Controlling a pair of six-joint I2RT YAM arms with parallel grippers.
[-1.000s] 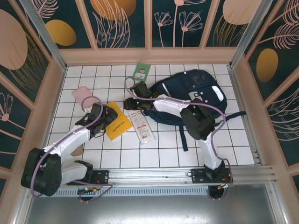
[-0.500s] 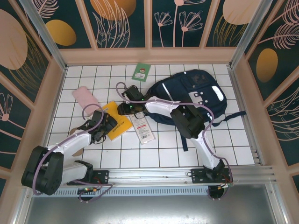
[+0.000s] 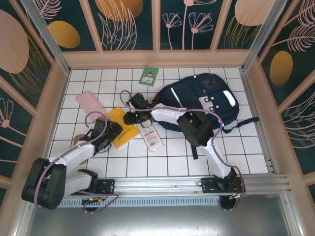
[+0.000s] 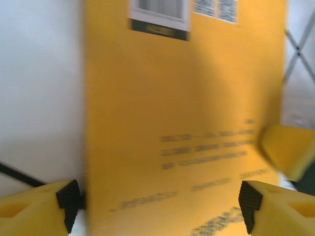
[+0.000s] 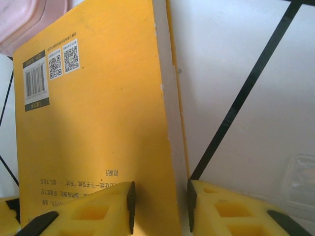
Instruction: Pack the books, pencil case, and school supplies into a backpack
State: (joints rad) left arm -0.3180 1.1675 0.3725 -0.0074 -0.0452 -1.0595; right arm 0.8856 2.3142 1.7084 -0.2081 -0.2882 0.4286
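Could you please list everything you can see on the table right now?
backpack: one, navy blue, far right of the tiled table.
green book: one, green, far centre.
pencil case: one, pale pink, far left.
yellow book: one, yellow-orange, centre left.
white packet: one, white with red print, right of the yellow book.
left arm: white, jaws wide across the yellow book.
right arm: white, jaws narrow astride that book's edge; grip unclear.
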